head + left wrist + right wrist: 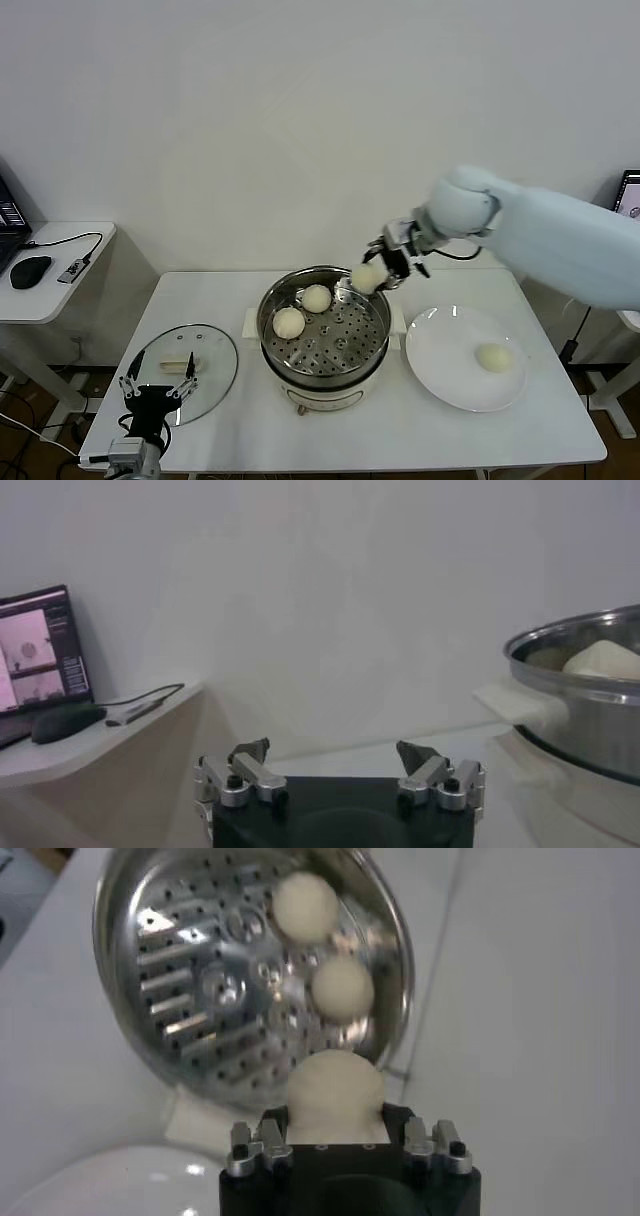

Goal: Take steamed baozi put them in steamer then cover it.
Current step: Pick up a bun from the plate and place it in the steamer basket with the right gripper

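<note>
Currently:
right gripper (381, 268): clamped on a baozi (367, 278), over steamer (322, 322) far rim
drop spot: bare tray directly below, toward robot
left gripper (158, 384): spread, idle beside cover (190, 360)

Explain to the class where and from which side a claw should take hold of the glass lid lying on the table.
Grip the cream-white bar handle at the centre of the cover, coming straight down from above. The cover lies flat on the table, rim down and handle up, and the raised bar is probably the only part narrow enough to pinch. The open left claw, already beside it, seems best placed.
</note>
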### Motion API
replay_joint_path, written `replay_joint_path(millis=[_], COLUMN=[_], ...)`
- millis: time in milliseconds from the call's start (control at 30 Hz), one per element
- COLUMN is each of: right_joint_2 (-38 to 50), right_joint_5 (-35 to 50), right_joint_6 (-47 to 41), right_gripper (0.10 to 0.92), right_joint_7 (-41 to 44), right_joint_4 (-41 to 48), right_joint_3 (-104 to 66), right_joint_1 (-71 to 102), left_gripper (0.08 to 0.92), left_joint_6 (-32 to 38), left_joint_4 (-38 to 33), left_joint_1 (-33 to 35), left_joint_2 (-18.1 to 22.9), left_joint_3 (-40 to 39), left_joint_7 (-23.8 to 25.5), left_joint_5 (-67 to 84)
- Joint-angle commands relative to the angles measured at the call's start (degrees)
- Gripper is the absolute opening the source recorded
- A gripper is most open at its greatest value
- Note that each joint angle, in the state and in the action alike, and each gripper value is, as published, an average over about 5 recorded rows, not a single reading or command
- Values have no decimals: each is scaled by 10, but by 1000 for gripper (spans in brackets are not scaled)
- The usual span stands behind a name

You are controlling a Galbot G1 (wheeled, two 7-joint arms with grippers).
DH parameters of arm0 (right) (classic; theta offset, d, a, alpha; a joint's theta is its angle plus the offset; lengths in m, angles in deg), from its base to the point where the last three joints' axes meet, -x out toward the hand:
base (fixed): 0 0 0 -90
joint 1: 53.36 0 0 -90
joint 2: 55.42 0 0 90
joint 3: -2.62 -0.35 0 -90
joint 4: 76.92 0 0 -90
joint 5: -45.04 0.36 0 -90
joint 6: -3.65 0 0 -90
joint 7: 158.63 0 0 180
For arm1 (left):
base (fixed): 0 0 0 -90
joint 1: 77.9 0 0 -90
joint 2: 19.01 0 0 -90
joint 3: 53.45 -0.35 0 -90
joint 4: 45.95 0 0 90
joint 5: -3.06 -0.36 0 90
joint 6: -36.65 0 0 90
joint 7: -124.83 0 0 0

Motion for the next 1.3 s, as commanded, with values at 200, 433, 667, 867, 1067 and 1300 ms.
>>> replay_joint_path(millis=[200, 433, 667, 867, 1067, 1300], right_joint_2=[-119, -130, -133, -130, -126, -99], right_joint_5=[-48, -102, -119, -131, -143, -147], right_joint_6=[148, 223, 257, 266, 275, 270], right_gripper=[602, 604, 611, 611, 662, 810], right_joint_7=[0, 20, 33, 35, 19, 2], right_joint_4=[-8, -4, -14, -13, -11, -1], right_joint_3=[81, 97, 105, 109, 108, 74], right_joint_1=[-11, -7, -7, -1, 10, -3], left_gripper=[823, 823, 823, 823, 823, 823], left_joint_6=[-1, -1, 1, 3, 4, 4], left_joint_4=[-4, -8, -7, -6, -5, -8], left_joint_1=[3, 7, 7, 8, 8, 7], left_joint_2=[4, 4, 8, 9, 10, 8], left_joint_3=[2, 5, 3, 3, 4, 3], left_joint_7=[-1, -1, -2, -2, -2, -2], left_joint_5=[-3, -3, -4, -4, -4, -4])
